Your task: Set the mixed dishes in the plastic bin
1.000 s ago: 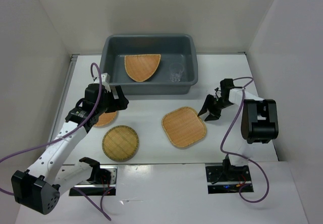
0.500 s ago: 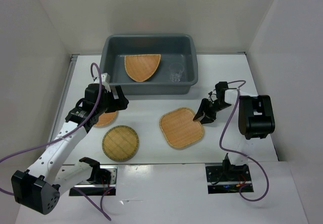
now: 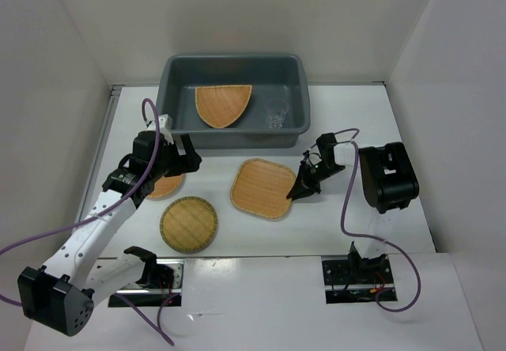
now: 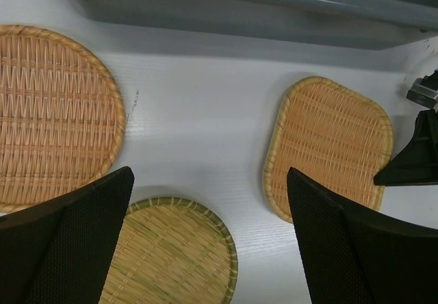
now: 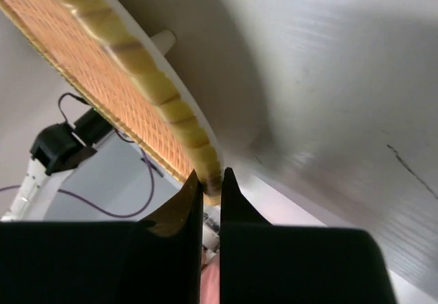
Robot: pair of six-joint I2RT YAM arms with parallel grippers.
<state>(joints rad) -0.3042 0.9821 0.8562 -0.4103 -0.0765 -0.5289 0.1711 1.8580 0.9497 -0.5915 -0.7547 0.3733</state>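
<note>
A flat white tabletop sits boxed in by plain white panel walls at the back and both sides. The light is even, with soft shadows.

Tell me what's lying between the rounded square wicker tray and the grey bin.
Nothing: only bare white table separates the rounded square tray from the bin, as the top view shows.

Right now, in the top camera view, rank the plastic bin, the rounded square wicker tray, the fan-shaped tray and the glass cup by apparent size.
Largest to smallest:
1. plastic bin
2. rounded square wicker tray
3. fan-shaped tray, only somewhat smaller than the square one
4. glass cup, by far the smallest
</note>
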